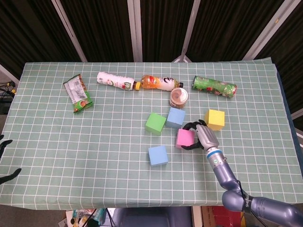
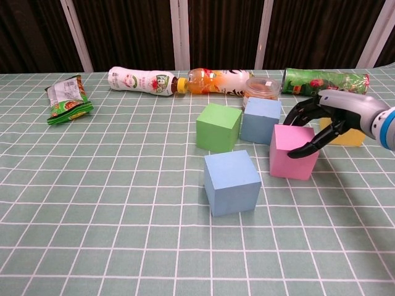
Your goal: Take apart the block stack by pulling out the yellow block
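The yellow block (image 1: 215, 118) (image 2: 352, 136) sits alone on the green checked cloth at the right, partly hidden behind my right hand in the chest view. To its left, my right hand (image 1: 201, 135) (image 2: 327, 120) grips the pink block (image 1: 183, 138) (image 2: 291, 153), fingers over the far top edge and thumb on the near face. The pink block is slightly tilted. A light blue block (image 1: 176, 117) (image 2: 260, 119) and a green block (image 1: 155, 123) (image 2: 218, 126) stand just behind it. Another blue block (image 1: 157, 155) (image 2: 231, 182) lies nearer. My left hand (image 1: 10, 175) shows only at the left edge, fingers apart, holding nothing.
Along the back lie a white bottle (image 1: 115, 80) (image 2: 141, 81), an orange drink bottle (image 1: 158, 82) (image 2: 216, 81), a small round jar (image 1: 179, 97) (image 2: 261, 90) and a green crisp tube (image 1: 214, 86) (image 2: 324, 81). A snack packet (image 1: 78, 94) (image 2: 66, 98) lies far left.
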### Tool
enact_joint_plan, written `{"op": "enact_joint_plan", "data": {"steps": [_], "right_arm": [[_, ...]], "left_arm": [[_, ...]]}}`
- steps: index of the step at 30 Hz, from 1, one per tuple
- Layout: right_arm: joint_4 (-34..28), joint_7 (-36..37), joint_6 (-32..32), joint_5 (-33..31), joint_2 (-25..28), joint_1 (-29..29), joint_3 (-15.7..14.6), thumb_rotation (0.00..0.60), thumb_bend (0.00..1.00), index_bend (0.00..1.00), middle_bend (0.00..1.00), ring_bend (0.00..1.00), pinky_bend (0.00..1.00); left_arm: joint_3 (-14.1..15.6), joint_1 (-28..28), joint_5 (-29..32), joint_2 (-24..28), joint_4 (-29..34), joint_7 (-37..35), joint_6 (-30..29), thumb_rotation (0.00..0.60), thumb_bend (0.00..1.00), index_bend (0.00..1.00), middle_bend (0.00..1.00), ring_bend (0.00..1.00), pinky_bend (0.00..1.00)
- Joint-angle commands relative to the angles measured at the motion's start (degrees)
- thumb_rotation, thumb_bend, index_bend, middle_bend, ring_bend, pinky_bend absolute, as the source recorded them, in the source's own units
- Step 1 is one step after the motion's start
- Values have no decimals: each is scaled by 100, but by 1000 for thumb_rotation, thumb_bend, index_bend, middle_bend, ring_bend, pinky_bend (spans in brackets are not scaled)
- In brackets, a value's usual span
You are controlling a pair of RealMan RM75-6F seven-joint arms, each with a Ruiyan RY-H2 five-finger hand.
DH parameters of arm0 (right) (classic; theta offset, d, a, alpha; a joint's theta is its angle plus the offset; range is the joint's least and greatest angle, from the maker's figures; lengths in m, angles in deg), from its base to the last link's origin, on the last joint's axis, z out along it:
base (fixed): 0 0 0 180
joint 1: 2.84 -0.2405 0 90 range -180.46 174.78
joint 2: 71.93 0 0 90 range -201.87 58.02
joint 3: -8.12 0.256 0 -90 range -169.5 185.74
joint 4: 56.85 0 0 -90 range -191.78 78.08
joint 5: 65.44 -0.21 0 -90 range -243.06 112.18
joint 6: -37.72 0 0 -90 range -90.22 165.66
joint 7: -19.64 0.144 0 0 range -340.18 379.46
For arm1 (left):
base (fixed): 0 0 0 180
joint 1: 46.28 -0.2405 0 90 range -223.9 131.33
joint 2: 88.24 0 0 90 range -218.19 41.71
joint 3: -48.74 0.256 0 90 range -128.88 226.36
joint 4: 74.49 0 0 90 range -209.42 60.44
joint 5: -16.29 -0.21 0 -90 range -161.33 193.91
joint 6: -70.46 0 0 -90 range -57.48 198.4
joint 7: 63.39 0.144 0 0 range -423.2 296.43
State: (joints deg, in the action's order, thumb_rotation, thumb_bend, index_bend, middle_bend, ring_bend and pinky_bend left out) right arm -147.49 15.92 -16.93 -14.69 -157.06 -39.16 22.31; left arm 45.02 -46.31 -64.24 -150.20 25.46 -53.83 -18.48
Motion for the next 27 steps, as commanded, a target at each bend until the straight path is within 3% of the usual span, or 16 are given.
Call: {"op": "enact_joint_plan", "data": {"steps": [1,4,11,14,19,21,24,27], "right_arm": [[58,41,-169,53,-65,68,16,600,235,534,564,327,0],[94,184,-377,215,-31,206,23,600,252,555,608,359,0],[-133,1050,-582,1035,856,859,-274,600,254,555,609,360,0],[-266,1660,-457,1308,1260,1112,-407,600,253,556,609,359,0],[-202,2203,-186,1706,1483,1188,-544,600,252,555,601,355,0],[-192,2308,48,1899,1560,1153,-673,600,253,512,536,317,0],[-202,2402,228,2045,1606,1113,-756,600,242,350,309,203,0],[-167,2401,290,2114,1562,1077,-778,600,199,280,189,140,0]], "left_arm": [[9,-2,-12,10,10,-10,2,600,187,208,66,0,0],[22,-7,-20,24,19,-23,8,600,187,211,65,0,0],[36,-3,-30,40,35,-38,28,600,187,213,65,0,0],[38,13,-26,21,44,6,51,600,187,213,65,0,0],[43,22,-25,4,53,47,61,600,187,213,65,0,0],[43,24,-31,-1,51,49,58,600,187,213,65,0,0],[38,31,-26,-4,42,40,66,600,187,213,65,0,0],[37,39,-9,5,37,23,92,600,187,213,65,0,0]]}}
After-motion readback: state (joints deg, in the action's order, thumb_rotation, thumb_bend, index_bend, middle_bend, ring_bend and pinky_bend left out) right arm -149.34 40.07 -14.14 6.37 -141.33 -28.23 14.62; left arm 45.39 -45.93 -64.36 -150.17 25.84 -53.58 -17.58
